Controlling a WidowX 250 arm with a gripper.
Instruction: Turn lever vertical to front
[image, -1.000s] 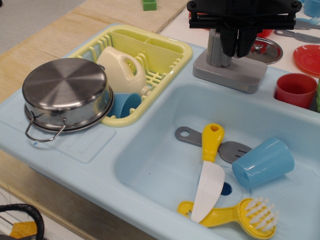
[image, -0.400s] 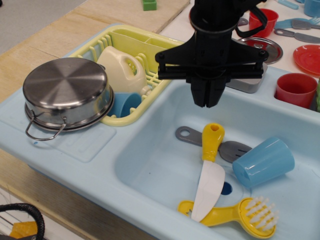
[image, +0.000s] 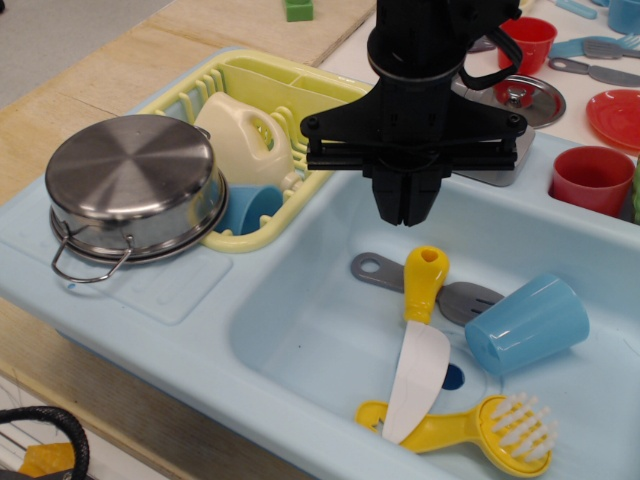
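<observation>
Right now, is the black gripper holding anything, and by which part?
Nothing is held. The black gripper hangs above the light blue sink basin with its fingers together and nothing between them. The grey tap lever is hidden behind the arm.

Wooden table is seen under the setup, grain visible along left and top. Light blue toy sink unit is set directly on it, spanning most of the view. Green block is placed on the wood at the top edge, well apart from the sink. White surface adjoins at upper right.
</observation>
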